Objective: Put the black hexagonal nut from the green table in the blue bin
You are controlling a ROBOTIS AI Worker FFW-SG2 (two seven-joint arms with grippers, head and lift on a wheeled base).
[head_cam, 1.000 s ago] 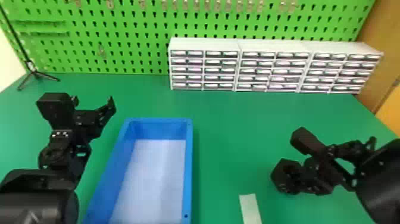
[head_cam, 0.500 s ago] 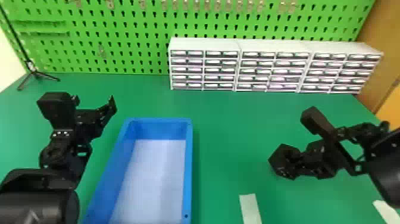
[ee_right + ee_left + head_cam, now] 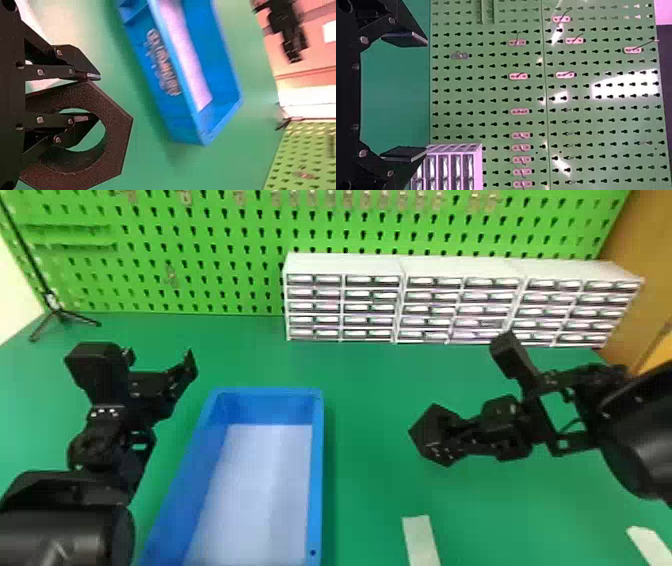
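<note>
My right gripper (image 3: 465, 437) is shut on the black hexagonal nut (image 3: 434, 434), right of the blue bin (image 3: 317, 470) in the head view. The right wrist view has the gripper (image 3: 95, 96) pinching one side of the ring of the nut (image 3: 117, 134), one finger in its hole and the other against its outer side; the bin (image 3: 170, 114) lies beyond. Left of the bin, my left gripper (image 3: 159, 362) is parked over the green table (image 3: 370, 490). In the left wrist view that gripper (image 3: 426, 97) stands open, nothing between its fingers.
White drawer units (image 3: 345, 265) line the table's back in front of a green pegboard (image 3: 200, 250). A small black tripod (image 3: 60, 315) stands at the back left. Pale strips (image 3: 421, 540) lie at the front right.
My right gripper has carried the nut upward and leftward in the head view, closer to the bin. The left arm has kept still.
</note>
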